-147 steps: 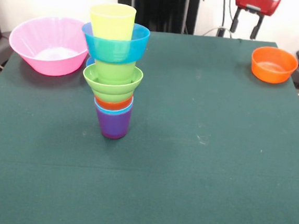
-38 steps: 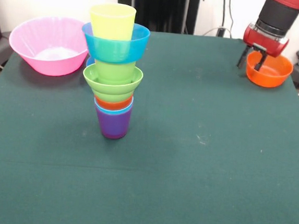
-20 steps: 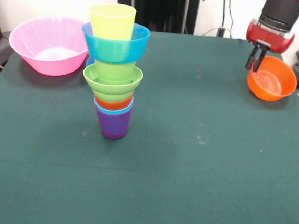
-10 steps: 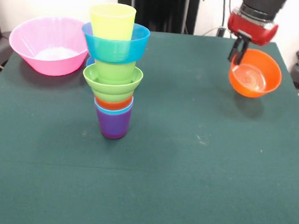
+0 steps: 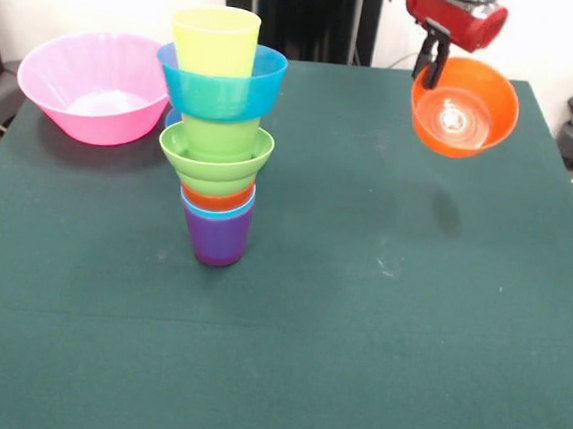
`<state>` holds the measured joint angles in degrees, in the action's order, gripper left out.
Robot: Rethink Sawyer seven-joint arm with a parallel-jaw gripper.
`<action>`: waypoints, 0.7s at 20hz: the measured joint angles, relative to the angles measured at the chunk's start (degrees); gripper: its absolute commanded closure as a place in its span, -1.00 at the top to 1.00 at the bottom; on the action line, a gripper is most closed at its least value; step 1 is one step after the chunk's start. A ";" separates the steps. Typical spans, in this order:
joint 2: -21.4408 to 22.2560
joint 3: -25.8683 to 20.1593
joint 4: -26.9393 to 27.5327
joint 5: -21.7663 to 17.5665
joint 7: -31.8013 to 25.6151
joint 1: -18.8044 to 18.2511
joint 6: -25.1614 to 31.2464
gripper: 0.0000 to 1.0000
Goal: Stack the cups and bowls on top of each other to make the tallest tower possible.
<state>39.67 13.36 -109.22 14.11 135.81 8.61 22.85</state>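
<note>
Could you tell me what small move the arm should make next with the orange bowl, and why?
Probably carry the orange bowl sideways toward the tower, going higher. The tool grips its rim, it hangs tilted above the table, and the yellow-green cup on top stands higher than it.

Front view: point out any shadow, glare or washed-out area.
Front view: a faint shadow lies on the green table below the lifted orange bowl, apart from it; a pale glint sits inside the bowl; the wall behind the pink bowl is washed out white.
</note>
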 measured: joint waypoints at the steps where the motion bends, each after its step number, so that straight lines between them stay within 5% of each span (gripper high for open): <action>1: 0.26 -0.06 0.33 -0.08 0.00 -0.25 0.86 -1.00; 14: 4.48 -3.22 10.32 -2.47 0.00 -5.62 16.25 -1.00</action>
<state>44.15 10.15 -98.91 11.64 135.81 2.99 39.10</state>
